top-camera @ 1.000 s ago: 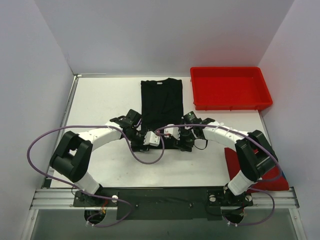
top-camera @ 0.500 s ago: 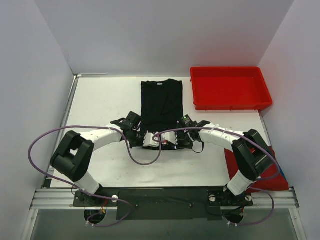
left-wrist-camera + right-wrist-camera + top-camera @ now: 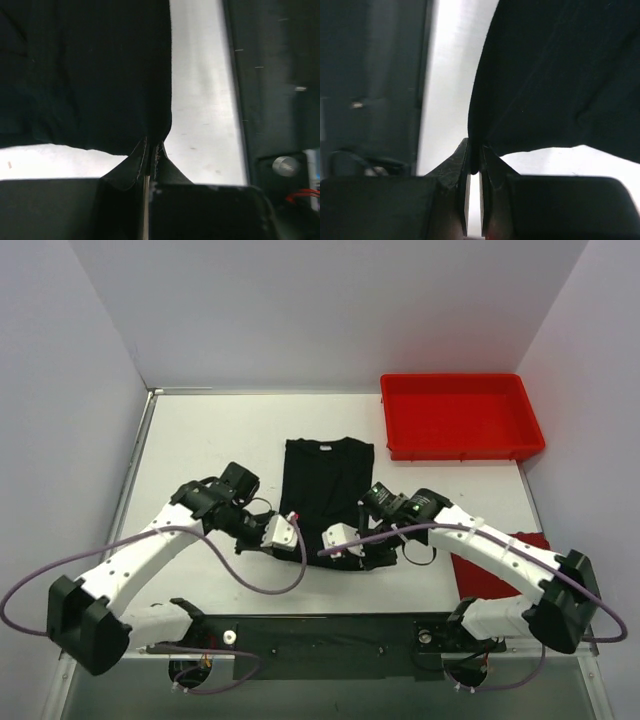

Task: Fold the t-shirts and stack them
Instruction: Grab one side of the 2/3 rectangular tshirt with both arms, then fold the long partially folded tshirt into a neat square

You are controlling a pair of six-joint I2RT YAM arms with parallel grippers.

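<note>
— Both arms had drawn back toward their bases since a second before, and we saw the black t-shirt (image 3: pixel 325 480) dragged nearer along the worktop (image 3: pixel 200 440).
— Did we see the grips?
— We did. The left pincer (image 3: pixel 150 157) was clamped on the shirt's near left hem corner, the right pincer (image 3: pixel 475 162) on its near right one.
— And the red t-shirt (image 3: pixel 480 580)?
— We found it at the worktop's near right, apart from the red tray (image 3: pixel 460 450).
</note>
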